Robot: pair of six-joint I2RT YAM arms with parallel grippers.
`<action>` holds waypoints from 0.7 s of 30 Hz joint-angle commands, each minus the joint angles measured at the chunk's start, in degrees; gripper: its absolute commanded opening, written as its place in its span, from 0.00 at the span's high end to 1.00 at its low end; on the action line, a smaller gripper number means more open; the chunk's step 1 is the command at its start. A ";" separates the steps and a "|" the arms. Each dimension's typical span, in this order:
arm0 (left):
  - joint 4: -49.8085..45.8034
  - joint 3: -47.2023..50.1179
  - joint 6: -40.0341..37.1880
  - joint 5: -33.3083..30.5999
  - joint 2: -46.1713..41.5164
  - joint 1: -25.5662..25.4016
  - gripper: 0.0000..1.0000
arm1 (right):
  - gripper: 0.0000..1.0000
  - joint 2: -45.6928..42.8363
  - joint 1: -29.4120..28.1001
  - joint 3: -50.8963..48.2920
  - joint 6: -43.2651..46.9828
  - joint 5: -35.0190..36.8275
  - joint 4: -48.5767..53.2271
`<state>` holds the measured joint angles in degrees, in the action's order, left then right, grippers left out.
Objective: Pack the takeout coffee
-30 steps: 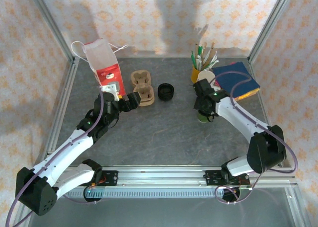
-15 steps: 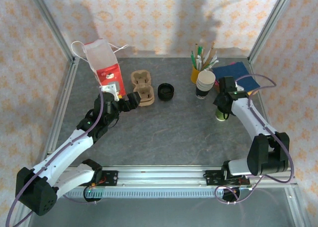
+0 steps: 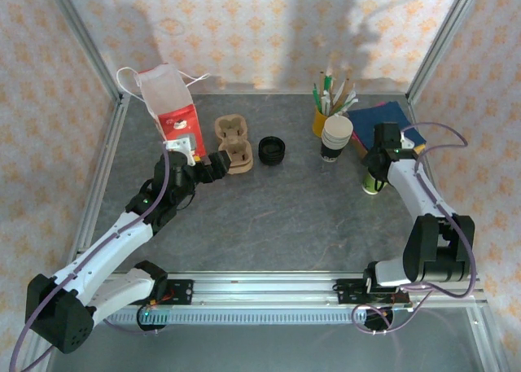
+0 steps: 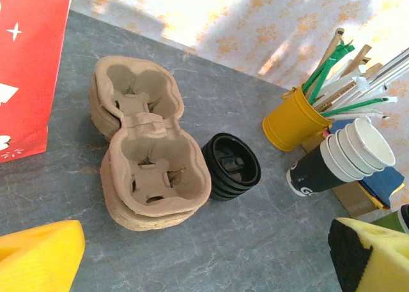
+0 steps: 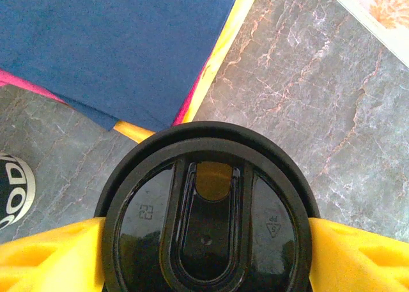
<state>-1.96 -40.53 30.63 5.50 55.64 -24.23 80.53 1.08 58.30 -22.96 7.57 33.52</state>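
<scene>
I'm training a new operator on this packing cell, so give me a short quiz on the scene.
1. True or false: the left gripper is shut.
2. The right gripper is closed on: A a straw, B the coffee, C the red bag.
3. What stands between the carriers and the cup stack?
Key: 1 false, it is open; 2 B; 3 the lid stack.
</scene>
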 commanded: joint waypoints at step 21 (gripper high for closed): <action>0.73 -2.20 0.39 0.58 1.14 0.41 0.01 | 0.16 -1.29 0.50 1.85 0.70 -2.04 3.28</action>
<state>-1.96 -40.58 31.00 5.52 56.66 -24.23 80.73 1.19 59.07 -22.41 5.98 34.35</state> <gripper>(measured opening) 0.992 0.838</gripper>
